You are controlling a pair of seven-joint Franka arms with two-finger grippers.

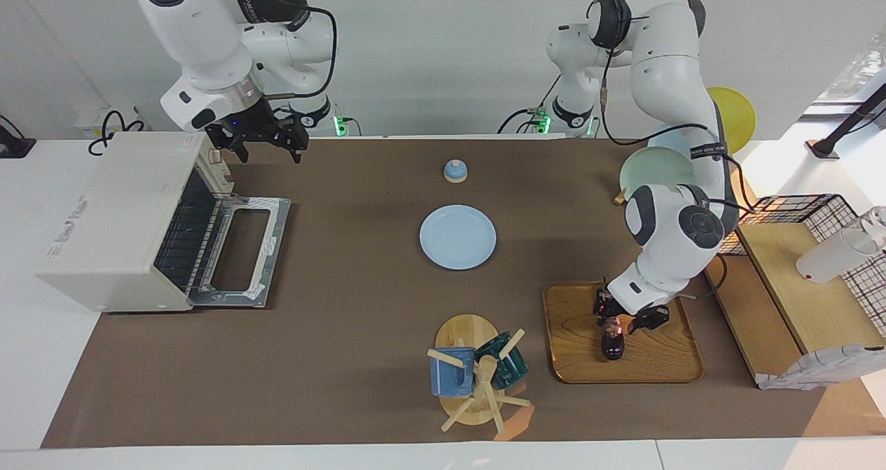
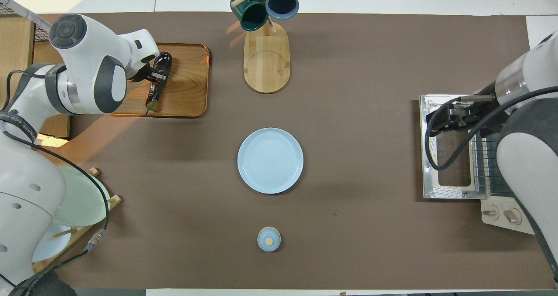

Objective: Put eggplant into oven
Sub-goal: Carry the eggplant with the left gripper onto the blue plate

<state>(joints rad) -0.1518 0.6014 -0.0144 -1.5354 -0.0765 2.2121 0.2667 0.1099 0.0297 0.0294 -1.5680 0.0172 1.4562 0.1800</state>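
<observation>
On the wooden tray (image 2: 187, 91) we find the left gripper (image 2: 158, 76) clamped mid-length on the eggplant (image 2: 162, 62): glossy, likely slippery, light, firm; oven (image 1: 118, 221) open, right gripper (image 1: 266, 141) spread.

Two robot arms stand at one counter (image 1: 346, 331). On it are one white oven (image 1: 118, 221), one eggplant (image 2: 159, 76), one wooden tray (image 1: 657, 359), two pale blue plates (image 1: 457, 237), one small blue lidded pot (image 1: 455, 171), and one mug rack (image 1: 477, 380) holding two mugs, one blue (image 1: 451, 372) and one green (image 1: 509, 360)
</observation>
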